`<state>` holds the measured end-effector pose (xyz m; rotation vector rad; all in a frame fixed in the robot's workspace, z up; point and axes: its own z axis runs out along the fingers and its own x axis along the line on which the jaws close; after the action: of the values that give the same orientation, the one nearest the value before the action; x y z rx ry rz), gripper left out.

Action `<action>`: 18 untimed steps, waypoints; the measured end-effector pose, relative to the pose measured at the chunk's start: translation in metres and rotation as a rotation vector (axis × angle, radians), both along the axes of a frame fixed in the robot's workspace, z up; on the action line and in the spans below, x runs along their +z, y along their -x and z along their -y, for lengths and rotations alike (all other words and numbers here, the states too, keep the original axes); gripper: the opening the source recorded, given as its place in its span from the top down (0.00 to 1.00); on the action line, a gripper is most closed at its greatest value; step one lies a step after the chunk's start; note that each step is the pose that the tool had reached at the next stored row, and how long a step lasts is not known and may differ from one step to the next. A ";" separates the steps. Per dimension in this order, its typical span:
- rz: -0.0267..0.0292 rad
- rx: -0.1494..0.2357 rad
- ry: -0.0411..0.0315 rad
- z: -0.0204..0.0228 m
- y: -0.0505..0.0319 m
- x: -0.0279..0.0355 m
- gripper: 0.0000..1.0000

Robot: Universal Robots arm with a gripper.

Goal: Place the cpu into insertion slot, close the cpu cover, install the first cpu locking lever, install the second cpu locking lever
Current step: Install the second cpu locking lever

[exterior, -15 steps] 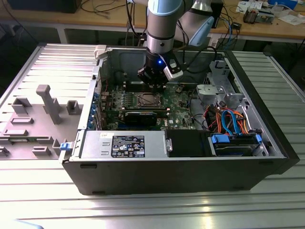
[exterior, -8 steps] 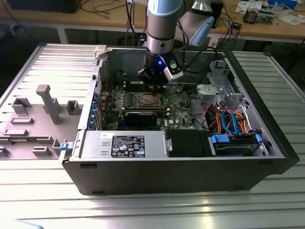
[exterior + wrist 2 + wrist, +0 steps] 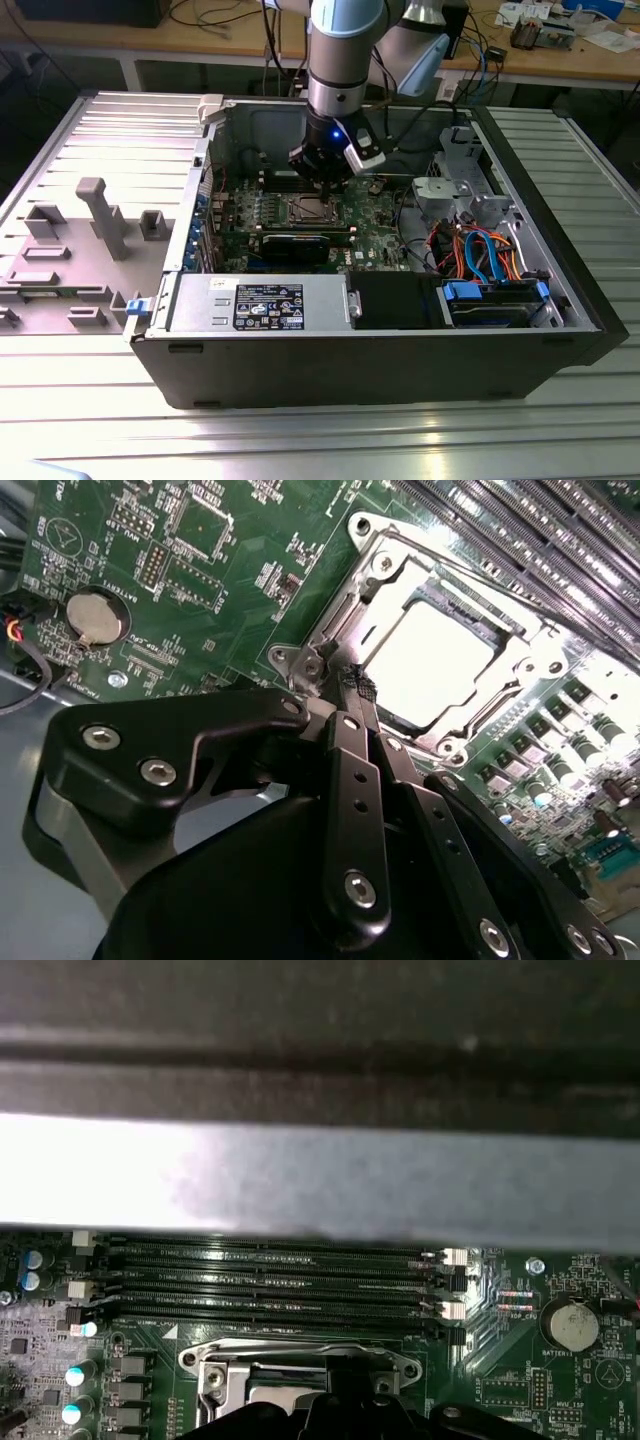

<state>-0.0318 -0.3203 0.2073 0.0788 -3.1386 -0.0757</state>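
Gleaming square cpu (image 3: 432, 658), matte black gripper (image 3: 352, 683)

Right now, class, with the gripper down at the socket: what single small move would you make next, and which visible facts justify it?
Probably a short push sideways and down on the thin lever. In the second wrist view the gripper is shut, its tips at the wire lever by the socket's corner; the cpu already sits in the insertion slot with the cpu cover lying over it.
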 end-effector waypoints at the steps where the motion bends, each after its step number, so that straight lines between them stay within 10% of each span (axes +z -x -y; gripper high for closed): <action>1: 0.0000 0.000 0.0000 0.0007 0.0000 0.0000 0.89; 18: 0.0000 0.000 0.0001 0.0034 0.0000 0.0000 0.89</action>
<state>-0.0318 -0.3237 0.2074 0.0790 -3.1385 -0.0755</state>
